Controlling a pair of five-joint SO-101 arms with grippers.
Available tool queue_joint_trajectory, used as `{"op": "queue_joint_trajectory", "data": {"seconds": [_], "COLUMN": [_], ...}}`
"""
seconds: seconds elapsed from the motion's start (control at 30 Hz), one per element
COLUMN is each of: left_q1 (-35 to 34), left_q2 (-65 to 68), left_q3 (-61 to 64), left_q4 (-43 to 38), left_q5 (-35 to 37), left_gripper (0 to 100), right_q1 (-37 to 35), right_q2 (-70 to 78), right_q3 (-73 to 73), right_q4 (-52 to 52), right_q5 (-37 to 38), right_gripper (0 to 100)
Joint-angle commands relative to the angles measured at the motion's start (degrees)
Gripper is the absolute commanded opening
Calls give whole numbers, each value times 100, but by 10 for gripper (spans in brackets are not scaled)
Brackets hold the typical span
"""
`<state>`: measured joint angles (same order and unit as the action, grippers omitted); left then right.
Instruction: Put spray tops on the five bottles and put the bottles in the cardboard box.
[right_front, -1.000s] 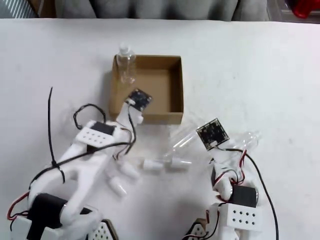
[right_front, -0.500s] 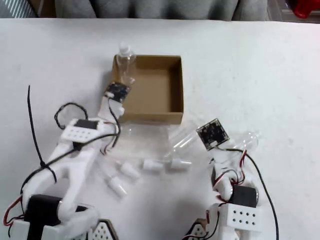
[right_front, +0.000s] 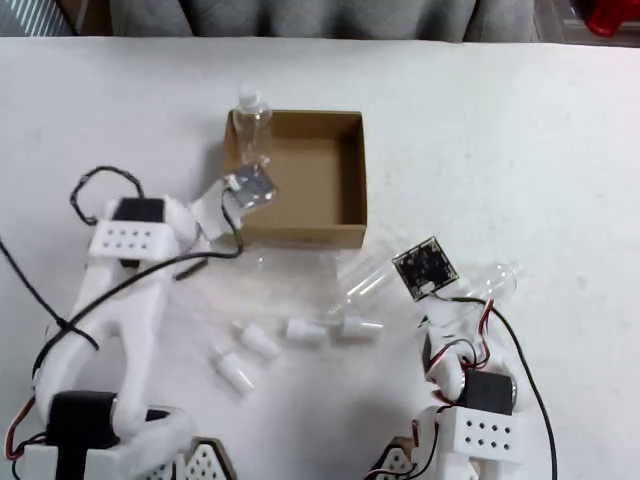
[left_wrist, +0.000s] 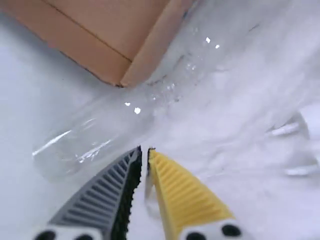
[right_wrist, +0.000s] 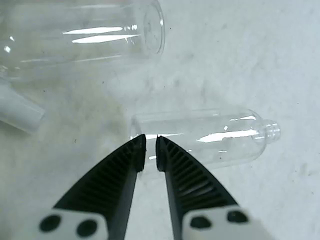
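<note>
The cardboard box (right_front: 345, 170) stands open at mid-table. A clear bottle (right_front: 251, 125) with a white top stands upright at its far left corner. My left gripper (left_wrist: 145, 150) is shut and holds nothing; it hangs just over a clear bottle (left_wrist: 100, 135) that lies by the box's corner (left_wrist: 117, 75). My right gripper (right_wrist: 147, 141) is shut and empty, over the base of a topless bottle (right_wrist: 210, 136) lying on the table. Another bottle (right_wrist: 85, 35) lies beyond it. Several white spray tops (right_front: 305, 329) lie loose in front of the box.
The left arm's wrist (right_front: 248, 187) sits against the box's left front corner. The right arm's wrist (right_front: 425, 268) is between two lying bottles (right_front: 365, 280) (right_front: 492, 280). Cables loop beside the left arm (right_front: 95, 190). A white spray top (right_wrist: 17, 112) lies near the right gripper.
The left arm has swung left and away from the box's front wall towards its left front corner. The right arm and all the bottles and tops have stayed put.
</note>
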<state>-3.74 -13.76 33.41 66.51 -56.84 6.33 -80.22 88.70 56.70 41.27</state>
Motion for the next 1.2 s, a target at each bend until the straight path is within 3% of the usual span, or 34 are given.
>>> {"op": "queue_joint_trajectory", "data": {"seconds": [0.0, 0.07, 0.2, 0.4, 0.53, 0.9, 1.17], "left_q1": [-242, -251, -251, -251, -207, -136, -31], "left_q2": [13, 31, 40, 40, 40, 110, 1314], "left_q3": [-475, -484, -501, -501, -563, -712, -1530], "left_q4": [88, 88, 123, 97, -9, -844, -862], "left_q5": [-1169, -1855, -2541, -2963, -3631, -3684, -3684], "left_gripper": [20, 20, 45, 273, 260, 304, 302], "right_q1": [119, 119, 119, 119, 119, 101, 92], "right_q2": [66, 66, 66, 66, 66, 66, 66], "right_q3": [149, 149, 149, 149, 149, 158, 158], "right_q4": [-4, -4, -4, -4, -4, 13, 13], "right_q5": [53, 53, 53, 53, 53, 229, 237], "right_gripper": [17, 17, 17, 17, 17, 17, 17]}}
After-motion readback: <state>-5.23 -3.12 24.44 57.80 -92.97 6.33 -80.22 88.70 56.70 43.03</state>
